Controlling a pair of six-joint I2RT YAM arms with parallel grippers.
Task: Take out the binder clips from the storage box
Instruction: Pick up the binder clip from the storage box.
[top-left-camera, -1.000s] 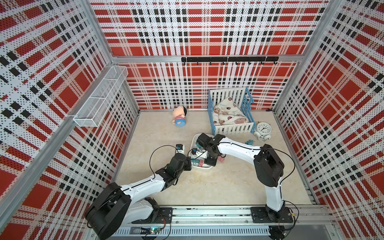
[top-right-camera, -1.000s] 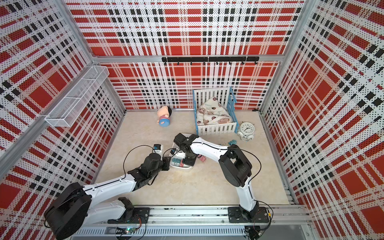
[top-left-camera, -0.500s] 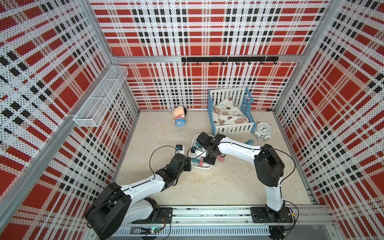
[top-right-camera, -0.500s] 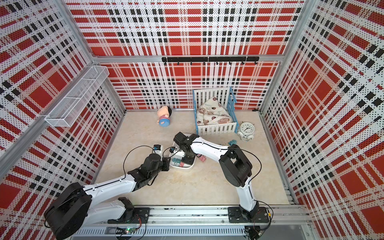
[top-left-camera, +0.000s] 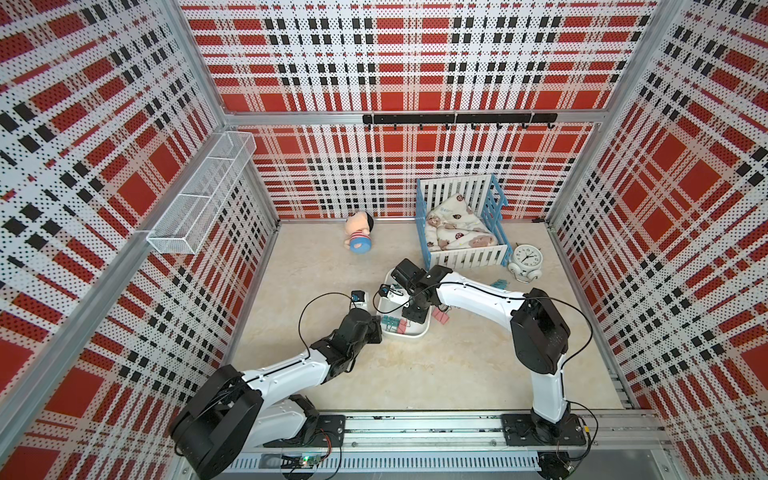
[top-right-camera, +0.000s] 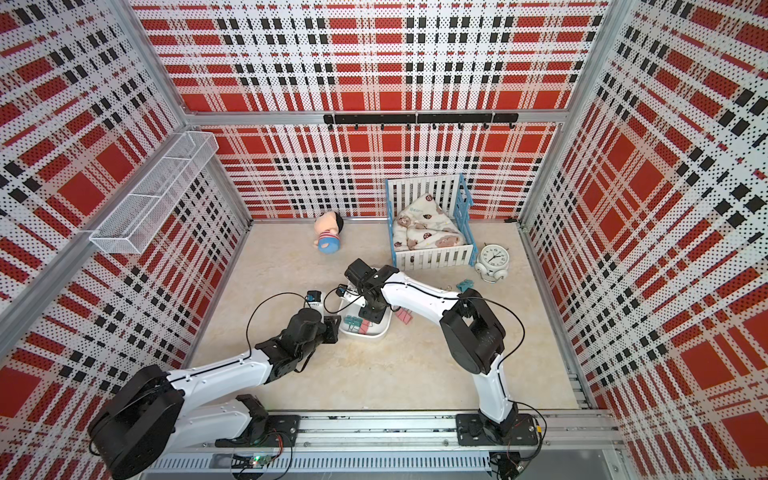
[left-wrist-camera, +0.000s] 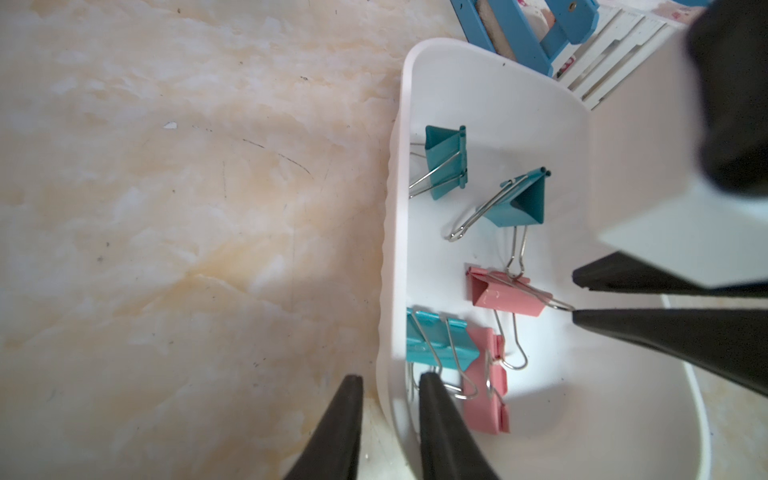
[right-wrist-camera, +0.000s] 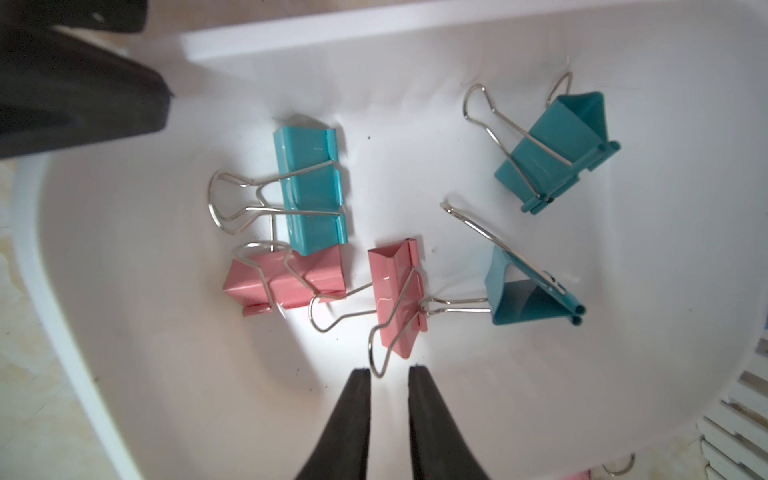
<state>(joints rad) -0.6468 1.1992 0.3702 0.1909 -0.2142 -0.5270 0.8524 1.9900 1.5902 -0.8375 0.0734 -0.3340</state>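
**Q:** Surroundings?
**A:** Crib (top-left-camera: 469, 257) just behind storage box (left-wrist-camera: 478, 79); clock (top-left-camera: 527, 259), doll (top-left-camera: 359, 237) farther off. Pink clips (top-left-camera: 441, 316) lie on table (top-left-camera: 415, 374) beside box.

**Q:** Contents, hands?
**A:** 3 teal + 2 pink binder clips (right-wrist-camera: 309, 195). L hand (left-wrist-camera: 390, 376) grips box wall. R hand (right-wrist-camera: 388, 368) is slightly open and empty, tips by pink clip's (right-wrist-camera: 397, 295) handle.

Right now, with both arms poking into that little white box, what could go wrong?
The right tool stands barely open beside the thin wire loop of the pink clip; closing could miss or flick it.
The handle of a teal clip lies against that pink clip, so lifting may drag both.
The left tool seems to pinch the wall of the box; a slip might shift it.
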